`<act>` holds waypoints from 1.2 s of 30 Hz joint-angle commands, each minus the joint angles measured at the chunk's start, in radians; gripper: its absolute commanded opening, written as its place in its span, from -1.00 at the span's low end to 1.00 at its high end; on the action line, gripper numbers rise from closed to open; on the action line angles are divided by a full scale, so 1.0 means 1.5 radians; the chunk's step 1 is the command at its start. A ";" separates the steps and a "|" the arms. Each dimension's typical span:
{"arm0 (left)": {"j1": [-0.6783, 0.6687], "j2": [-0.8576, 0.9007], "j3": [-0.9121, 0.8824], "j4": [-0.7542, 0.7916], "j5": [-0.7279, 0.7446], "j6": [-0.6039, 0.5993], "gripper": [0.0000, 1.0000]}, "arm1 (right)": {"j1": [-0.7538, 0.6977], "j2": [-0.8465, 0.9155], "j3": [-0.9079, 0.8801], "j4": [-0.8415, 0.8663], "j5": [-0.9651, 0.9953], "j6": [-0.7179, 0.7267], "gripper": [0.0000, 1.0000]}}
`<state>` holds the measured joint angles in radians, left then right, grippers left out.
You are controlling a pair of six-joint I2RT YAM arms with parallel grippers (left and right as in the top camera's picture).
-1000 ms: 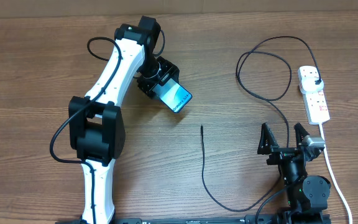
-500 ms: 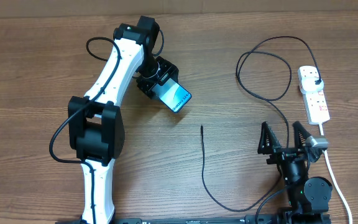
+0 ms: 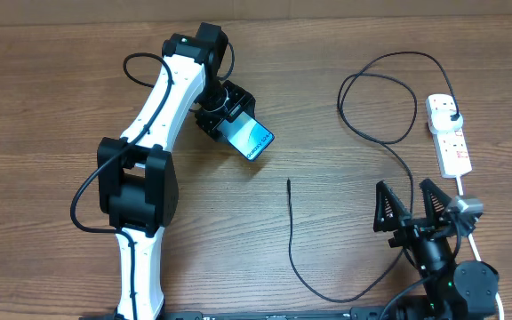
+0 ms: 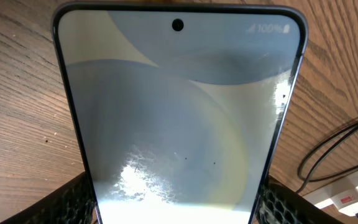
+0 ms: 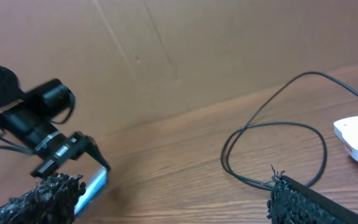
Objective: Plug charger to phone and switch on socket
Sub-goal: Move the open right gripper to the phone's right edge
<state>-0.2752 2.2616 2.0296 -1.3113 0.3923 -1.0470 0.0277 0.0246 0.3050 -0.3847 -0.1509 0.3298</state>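
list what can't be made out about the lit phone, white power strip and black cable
Charging port of the slim blue-screened phone: left wrist view, cut off by the bottom edge.
Switch positions on the white power strip: overhead, too small.
Connector tip of the thin black cable: overhead, too small.

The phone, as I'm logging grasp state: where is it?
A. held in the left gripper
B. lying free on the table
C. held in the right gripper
A: the phone sits between the jaws of the left gripper, while the right gripper stands open and empty.
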 commanded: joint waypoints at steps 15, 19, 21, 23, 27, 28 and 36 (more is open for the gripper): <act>0.000 0.005 0.018 0.002 0.018 -0.021 -0.92 | 0.005 0.493 0.223 -0.017 -0.274 0.015 1.00; 0.000 0.005 0.018 0.002 0.018 -0.047 -0.92 | 0.005 0.629 0.265 0.009 -0.396 0.015 1.00; 0.000 0.005 0.018 0.002 0.018 -0.067 -0.92 | 0.005 0.688 0.272 0.053 -0.485 0.017 1.00; 0.000 0.005 0.018 0.002 0.018 -0.108 -0.92 | 0.005 0.769 0.272 0.132 -0.573 0.076 1.00; 0.000 0.005 0.018 0.002 0.019 -0.175 -0.92 | 0.005 0.861 0.272 0.188 -0.594 0.261 1.00; 0.000 0.005 0.018 0.002 0.019 -0.190 -0.92 | 0.005 0.878 0.272 0.194 -0.594 0.271 1.00; -0.002 0.005 0.018 0.016 0.104 -0.231 -0.92 | 0.009 0.921 0.272 0.196 -0.566 0.268 1.00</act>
<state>-0.2752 2.2616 2.0300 -1.2972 0.4496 -1.3384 0.0288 1.3937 0.6910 -0.0975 -1.0058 0.7021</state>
